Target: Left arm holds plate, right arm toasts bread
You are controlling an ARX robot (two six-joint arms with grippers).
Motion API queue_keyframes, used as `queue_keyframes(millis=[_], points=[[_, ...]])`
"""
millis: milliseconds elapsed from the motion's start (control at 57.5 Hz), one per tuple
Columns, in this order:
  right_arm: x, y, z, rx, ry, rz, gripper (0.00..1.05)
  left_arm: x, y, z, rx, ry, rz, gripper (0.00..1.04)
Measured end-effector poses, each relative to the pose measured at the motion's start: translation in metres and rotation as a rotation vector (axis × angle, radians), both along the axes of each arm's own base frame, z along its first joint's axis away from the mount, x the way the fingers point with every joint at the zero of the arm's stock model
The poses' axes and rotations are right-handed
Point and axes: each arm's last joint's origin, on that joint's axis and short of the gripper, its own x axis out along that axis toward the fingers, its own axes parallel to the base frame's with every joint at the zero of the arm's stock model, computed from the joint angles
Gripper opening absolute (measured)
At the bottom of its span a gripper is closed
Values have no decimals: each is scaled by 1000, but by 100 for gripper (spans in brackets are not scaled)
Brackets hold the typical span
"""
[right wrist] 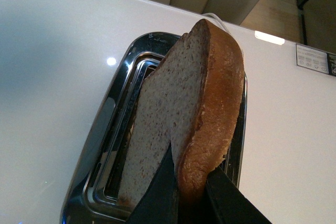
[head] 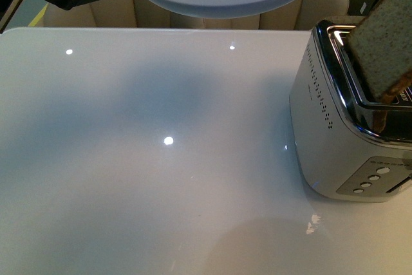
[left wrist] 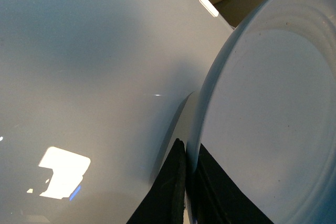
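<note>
**Bread slice just above toaster, plate held clear**

Landmark: brushed-silver metal toaster [head: 322, 117] with a chrome top, standing on the glossy white table [head: 161, 185] on the robot's right. A row of small round buttons [head: 372, 178] sits on the toaster's near end face. Rows of vent holes run along its left flank.

Slice of light brown wholemeal bread [head: 384, 37] with a darker crust: its lower end is just above the toaster's chrome-rimmed slot. The whole slice is above the top, tilted rather than upright. The speckled crumb faces the toaster's left side. (Whether there is more than one slot, and which this is, cannot be told.)

Right gripper [right wrist: 191, 200]: black fingers [right wrist: 157, 203] are clamped on the bread, one on each face with the crust edge between them. They grip the upper end of the slice.

Small round pale grey-blue plate [head: 225, 6] with a low rim: held in the air, well apart from the toaster. It is to the toaster's left and beyond its far end, over the table's far edge. The left wrist view shows faint concentric rings on one face.

Left gripper [left wrist: 190, 187]: dark fingers [left wrist: 170, 198] are closed tight on the plate's rim, one on each side.

A soft grey shadow [head: 167, 88] lies on the table left of the toaster. A cream padded seat back [head: 283, 17] stands beyond the toaster's far end.
</note>
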Motion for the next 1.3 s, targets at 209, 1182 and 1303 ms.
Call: queue_keyframes(millis=[209, 1182, 1303], points=[[6, 8, -9, -31, 21, 4, 3, 0, 0, 0, 0, 0, 0, 3], [8, 18, -54, 9, 99, -5, 63, 0, 0, 0, 0, 0, 0, 3], [-5, 13, -29, 123, -22, 10, 89, 0, 0, 0, 0, 0, 0, 3]])
